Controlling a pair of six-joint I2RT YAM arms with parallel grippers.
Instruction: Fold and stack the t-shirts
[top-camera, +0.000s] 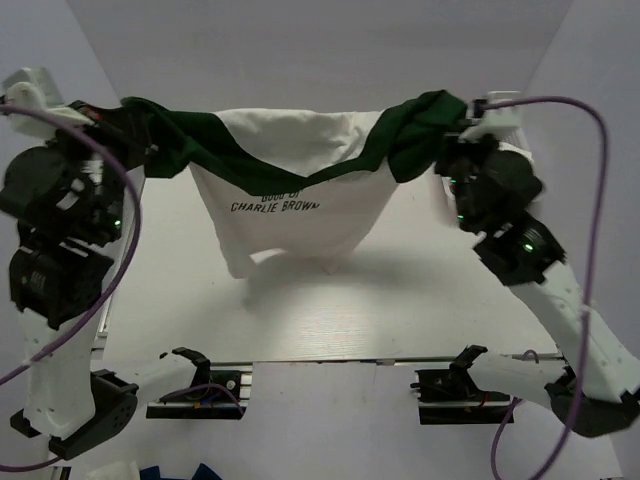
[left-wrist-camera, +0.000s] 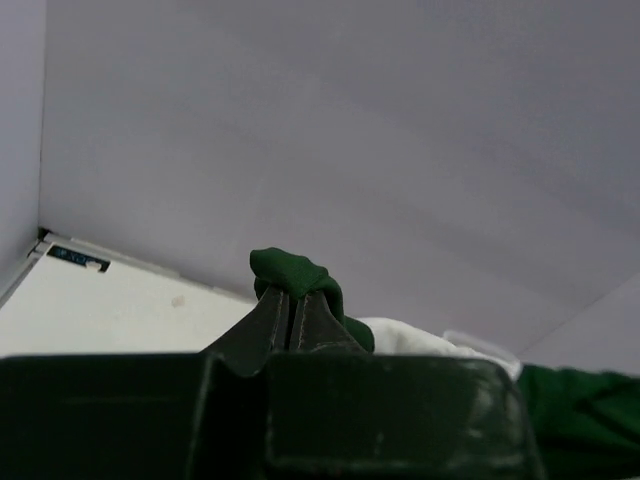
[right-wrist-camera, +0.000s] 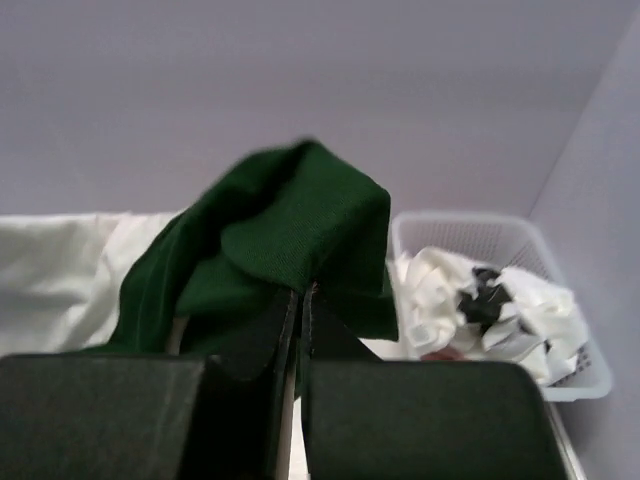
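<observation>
The left claw (top-camera: 128, 130) is clamped on a green sleeve (left-wrist-camera: 296, 274), with a knob of cloth bulging above its closed tips in the left wrist view. From there the shirt (top-camera: 290, 160) is strung across to the other arm, held up over the table (top-camera: 330, 325). Its top edge is fairly taut, while the white body sags below in soft folds and the lower hem hangs loose and crooked. Whether that hem brushes the table I cannot tell. Dark green runs in from both sleeves and dips in a V across the chest, and black lettering (top-camera: 275, 205) reading CHARLIE BROWN sits just under it. The right claw (top-camera: 462, 128) is likewise closed on the other sleeve, bunched thick over its tips. Beyond it, at the right, a basket (right-wrist-camera: 470, 222) holds crumpled white shirts (right-wrist-camera: 440, 285), one with black print. This looks like the spreading step, before any fold is made. The next move probably calls for both claws to open and let go of the shirt.
</observation>
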